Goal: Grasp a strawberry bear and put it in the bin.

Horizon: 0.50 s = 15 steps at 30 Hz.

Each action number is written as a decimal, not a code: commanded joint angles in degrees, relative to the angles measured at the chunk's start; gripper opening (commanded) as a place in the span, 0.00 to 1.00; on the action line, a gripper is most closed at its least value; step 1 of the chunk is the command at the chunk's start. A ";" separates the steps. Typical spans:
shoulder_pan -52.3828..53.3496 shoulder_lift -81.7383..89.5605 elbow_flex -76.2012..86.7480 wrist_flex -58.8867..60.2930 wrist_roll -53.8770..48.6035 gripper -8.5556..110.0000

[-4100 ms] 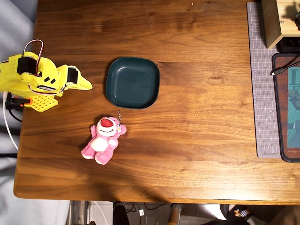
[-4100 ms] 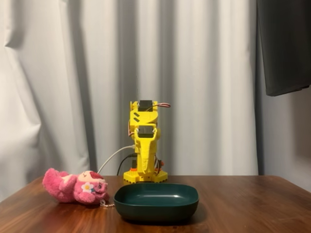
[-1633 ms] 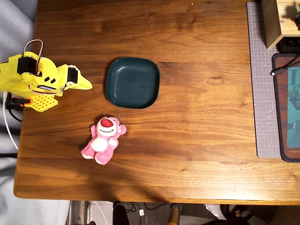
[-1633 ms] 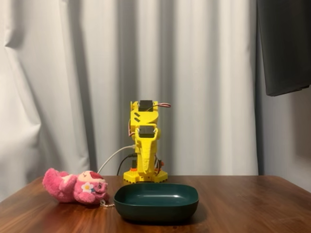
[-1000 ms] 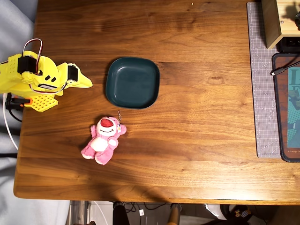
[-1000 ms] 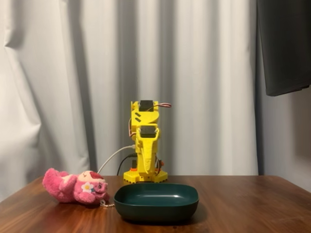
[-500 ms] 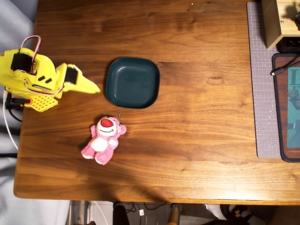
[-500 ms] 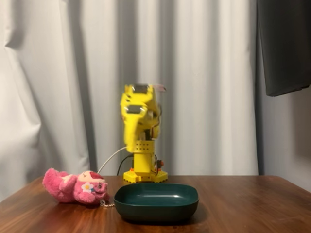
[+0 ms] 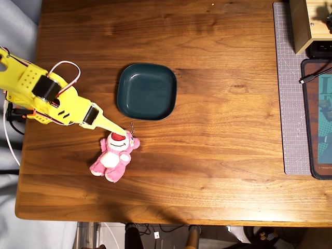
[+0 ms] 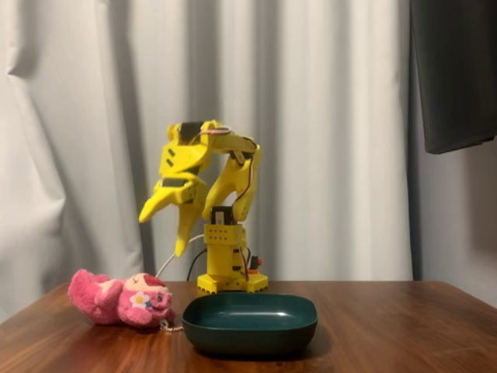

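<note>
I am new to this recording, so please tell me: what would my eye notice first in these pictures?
First, the yellow gripper, jaws apart in the fixed view, raised above the table. Next, the strawberry bear lying below its tip in the overhead view. The bin sits empty beside the bear.

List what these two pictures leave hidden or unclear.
- Tool height: the overhead view puts its tip at the bear; the fixed view shows it well above the table.
- Bear's far side and underside: hidden in both views.
- Bin floor: the fixed view's near rim hides it.
- Wooden box: cut off by the overhead view's top right edge.
- Arm base: partly cut off at the overhead view's left edge.
</note>
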 commanded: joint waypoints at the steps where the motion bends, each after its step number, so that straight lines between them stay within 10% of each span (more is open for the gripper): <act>1: -2.20 0.35 0.97 -3.16 -0.62 0.58; 15: -3.69 -1.23 5.98 -12.13 -1.67 0.55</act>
